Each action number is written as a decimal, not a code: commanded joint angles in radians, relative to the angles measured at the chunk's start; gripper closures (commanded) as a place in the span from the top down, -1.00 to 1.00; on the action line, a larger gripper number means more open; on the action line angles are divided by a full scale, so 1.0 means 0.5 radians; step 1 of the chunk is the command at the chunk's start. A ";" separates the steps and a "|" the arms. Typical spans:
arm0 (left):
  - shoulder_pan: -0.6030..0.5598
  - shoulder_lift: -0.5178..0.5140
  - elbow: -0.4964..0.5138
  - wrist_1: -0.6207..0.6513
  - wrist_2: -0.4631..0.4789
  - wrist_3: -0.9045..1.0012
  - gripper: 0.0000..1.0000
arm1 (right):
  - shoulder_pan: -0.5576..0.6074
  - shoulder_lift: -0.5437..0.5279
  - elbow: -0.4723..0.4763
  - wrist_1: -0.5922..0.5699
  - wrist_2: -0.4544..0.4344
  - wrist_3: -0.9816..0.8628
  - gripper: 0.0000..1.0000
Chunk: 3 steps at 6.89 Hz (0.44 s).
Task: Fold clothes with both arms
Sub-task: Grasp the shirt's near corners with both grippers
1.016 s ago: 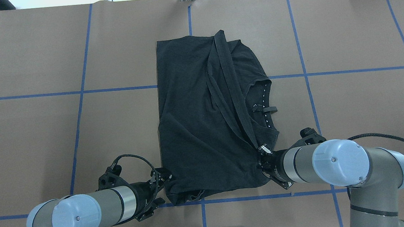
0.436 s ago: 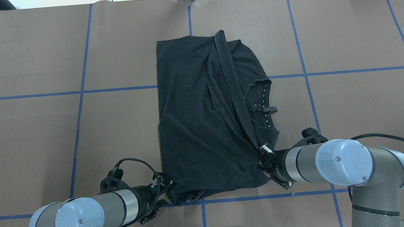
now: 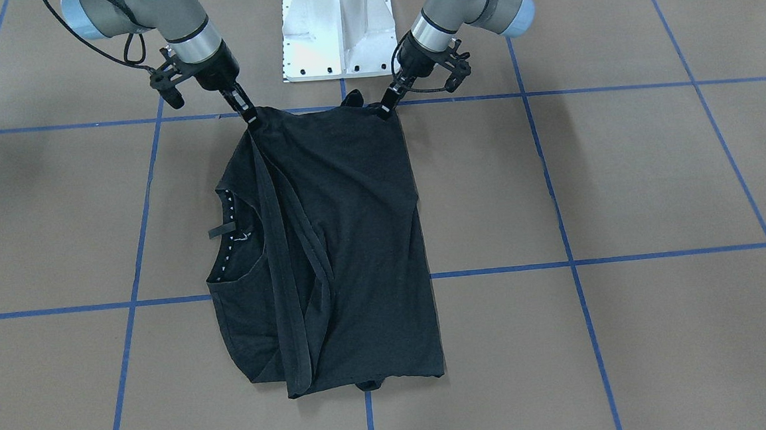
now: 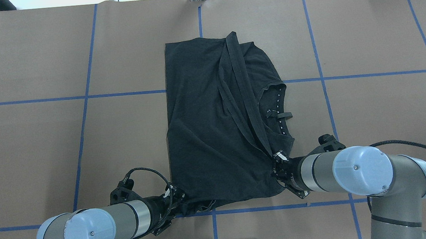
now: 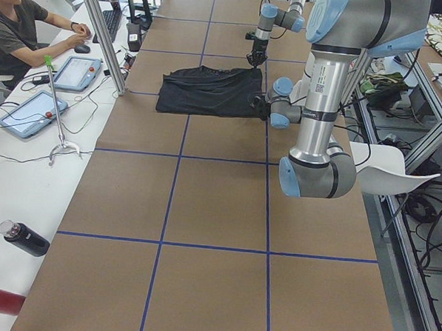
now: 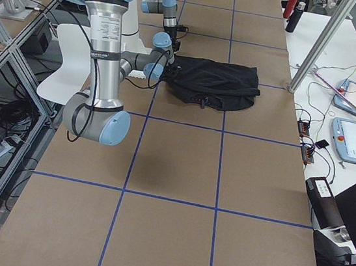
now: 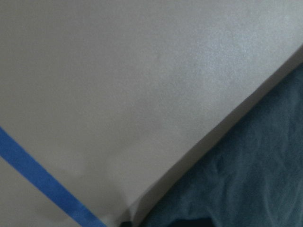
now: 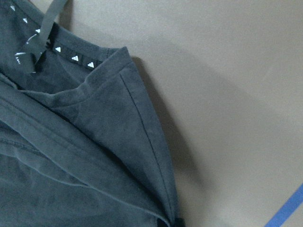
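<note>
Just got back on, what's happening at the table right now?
Both arms are on the black T-shirt, which lies partly folded on the table with its collar toward the robot's right. The left tool is closing on the shirt's near left corner and the right tool pinches the near right corner. The near edge is drawn between them. It looks like the start of the next fold.

Black T-shirt (image 4: 199, 135) on brown table (image 4: 380, 121)
</note>
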 commanded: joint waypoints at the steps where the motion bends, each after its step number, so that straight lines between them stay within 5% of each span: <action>1: -0.001 -0.002 0.002 -0.005 0.006 -0.025 -1.00 | 0.002 0.000 -0.003 0.000 0.001 0.003 -1.00; 3: -0.028 0.031 -0.141 -0.015 0.040 -0.083 -1.00 | 0.014 0.000 0.000 0.000 -0.002 0.018 -1.00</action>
